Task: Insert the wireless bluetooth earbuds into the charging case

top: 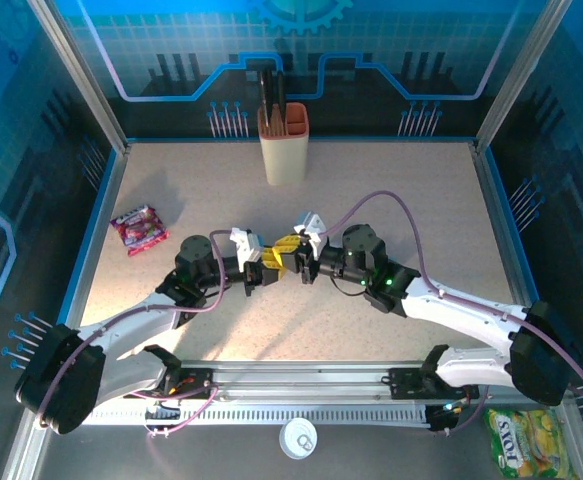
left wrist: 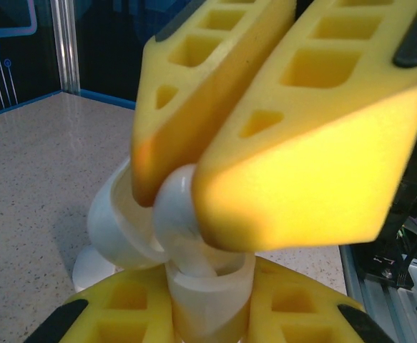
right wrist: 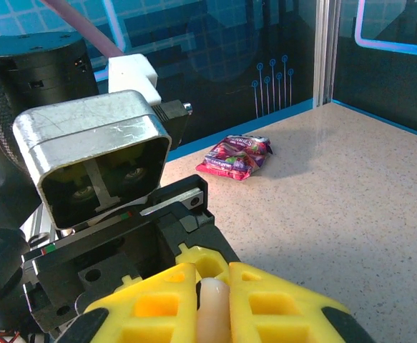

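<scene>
In the left wrist view my left gripper [left wrist: 212, 304] is shut on the base of the white charging case [left wrist: 219, 296], which stands upright between its yellow fingers. The case's lid [left wrist: 111, 229] hangs open to the left. From above, the right gripper's yellow fingers [left wrist: 301, 157] pinch a small whitish earbud [left wrist: 176, 211] whose lower end sits in the case's open top. In the right wrist view my right gripper [right wrist: 212, 286] is shut on that earbud [right wrist: 212, 311]. In the top view both grippers, left [top: 268, 264] and right [top: 293, 250], meet tip to tip at the table's middle.
A pink snack packet [top: 139, 228] lies at the left of the table, also seen as a packet [right wrist: 237, 156] in the right wrist view. A beige holder [top: 284, 145] with dark handles stands at the back centre. A white round object [top: 298, 437] and a yellow-green packet [top: 526, 445] lie off the near edge.
</scene>
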You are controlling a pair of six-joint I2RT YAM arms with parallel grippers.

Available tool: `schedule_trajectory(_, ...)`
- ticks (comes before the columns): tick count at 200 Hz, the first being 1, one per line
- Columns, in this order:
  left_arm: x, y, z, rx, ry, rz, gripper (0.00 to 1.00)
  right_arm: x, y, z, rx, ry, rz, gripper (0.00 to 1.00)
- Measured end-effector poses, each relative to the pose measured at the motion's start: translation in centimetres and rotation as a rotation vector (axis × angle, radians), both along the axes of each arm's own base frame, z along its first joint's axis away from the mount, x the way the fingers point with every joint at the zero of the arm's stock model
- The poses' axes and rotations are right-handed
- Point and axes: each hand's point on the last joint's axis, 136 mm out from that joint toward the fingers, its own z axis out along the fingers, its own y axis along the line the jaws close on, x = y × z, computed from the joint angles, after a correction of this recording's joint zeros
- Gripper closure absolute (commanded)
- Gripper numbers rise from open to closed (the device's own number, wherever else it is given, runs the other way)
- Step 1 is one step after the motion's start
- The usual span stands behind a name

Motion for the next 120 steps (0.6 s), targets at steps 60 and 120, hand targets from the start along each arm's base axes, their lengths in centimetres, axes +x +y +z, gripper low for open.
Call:
schedule_trajectory(60,0.5,0.1,1.1,-0.05,0.022,0.033,0.84,0.3,-0.1,1.2,0.039,-0.03,-0.009,0.8)
schedule_trajectory(120,0.6,0.1,1.9,-0.077,0.013,0.035,0.84,0.2,-0.7,1.8,0.04,-0.045,-0.015,0.83)
